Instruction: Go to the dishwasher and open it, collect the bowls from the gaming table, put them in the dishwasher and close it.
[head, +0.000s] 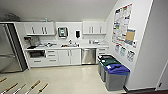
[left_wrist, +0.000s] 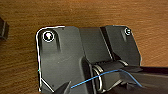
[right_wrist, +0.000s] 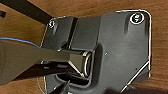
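We are looking across a kitchenette from well back: going left to right, the fridge (head: 8, 47) is standing at the far left, then the white cabinets (head: 66, 57), then the dishwasher (head: 88, 56) under the counter with its door shut, then the bins (head: 113, 72). We judge the task is barely starting, with opening, collecting bowls, loading and closing all remaining. We cannot tell how the jaws of either gripper are standing.

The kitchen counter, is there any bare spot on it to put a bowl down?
The counter looks crowded: small things sit around the sink and toward both ends, too blurred to name. The barest strip seems to lie between the sink and the clutter above the dishwasher. The floor is wide open between the cabinets and the bins.
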